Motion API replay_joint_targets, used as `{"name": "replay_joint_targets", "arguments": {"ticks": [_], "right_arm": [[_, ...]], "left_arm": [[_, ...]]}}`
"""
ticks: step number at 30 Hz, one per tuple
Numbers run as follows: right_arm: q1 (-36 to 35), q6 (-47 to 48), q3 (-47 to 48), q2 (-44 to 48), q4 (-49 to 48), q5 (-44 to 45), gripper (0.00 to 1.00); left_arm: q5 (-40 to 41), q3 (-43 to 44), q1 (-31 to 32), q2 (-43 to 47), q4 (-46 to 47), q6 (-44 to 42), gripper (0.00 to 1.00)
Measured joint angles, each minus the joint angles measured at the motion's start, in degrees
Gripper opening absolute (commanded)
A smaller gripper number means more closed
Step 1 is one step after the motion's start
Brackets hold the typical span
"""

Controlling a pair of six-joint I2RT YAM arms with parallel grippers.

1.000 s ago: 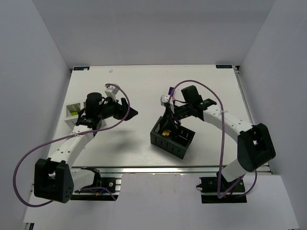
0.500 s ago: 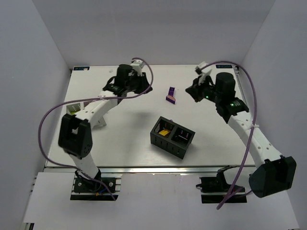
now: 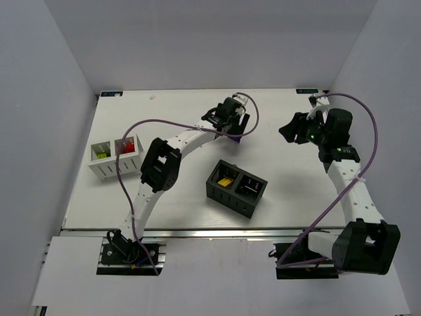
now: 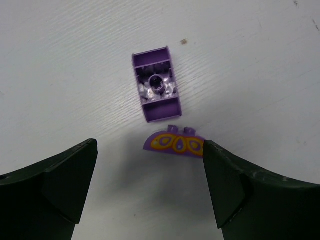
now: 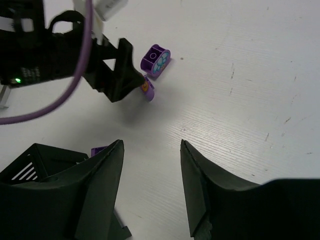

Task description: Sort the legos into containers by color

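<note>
**Top view:** We see the left gripper [image 3: 231, 126] stretched to the far middle of the worktop [image 3: 164, 108]. It is poised over two purple legos [image 3: 234, 137], apparently not the only loose pieces left to sort. The right gripper [image 3: 291, 128] hangs toward the far right edge, well apart from them, probably to leave its partner room. The black box [image 3: 237, 189] sits in the middle near the near edge, with yellow in one cell and purple in the other. The white box [image 3: 117, 156] by the left edge holds green and red.

**Left wrist:** The claw is spread wide and empty. The printed half-round piece [image 4: 175, 144] lies between its fingers, close to the right one. The upturned purple brick [image 4: 156, 85] lies just beyond, hollow side up. We judge the wide stance is meant for closing on one of them.

**Right wrist:** This claw is parted too, with nothing between its fingers, and is aimed at bare worktop. From here we see the other gripper beside two purple pieces, and a corner of the black box nearest the camera.
</note>
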State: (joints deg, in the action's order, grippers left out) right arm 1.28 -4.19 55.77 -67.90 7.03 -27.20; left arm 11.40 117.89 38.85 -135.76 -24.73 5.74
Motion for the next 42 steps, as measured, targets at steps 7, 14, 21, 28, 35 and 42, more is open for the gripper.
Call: {"name": "replay_joint_targets", "arguments": {"ticks": [7,14,21,28,35,42], "right_arm": [[1.4,0.1,-0.5,0.4,0.0,-3.9,0.56],[1.7,0.2,-1.6,0.3,-0.5,-6.0,0.56],[1.8,0.3,-2.0,0.3,-1.2,-7.0,0.56],[2.0,0.3,-2.3,0.3,-1.3,-7.7,0.55],[2.1,1.8,-4.1,0.2,-2.5,-9.0,0.56],[2.1,3.1,-4.8,-1.6,-2.6,-10.8,0.53]], "left_arm": [[2.6,3.8,1.8,-5.1,3.1,-2.1,0.96],[6.8,5.3,1.7,-7.5,7.2,-1.8,0.92],[8.1,6.1,1.8,-10.6,9.0,-0.6,0.72],[7.7,6.4,1.7,-11.5,9.5,0.3,0.25],[9.7,4.3,1.4,-9.2,11.5,0.3,0.07],[2.8,-3.2,0.3,6.6,12.9,-0.4,0.02]]}}
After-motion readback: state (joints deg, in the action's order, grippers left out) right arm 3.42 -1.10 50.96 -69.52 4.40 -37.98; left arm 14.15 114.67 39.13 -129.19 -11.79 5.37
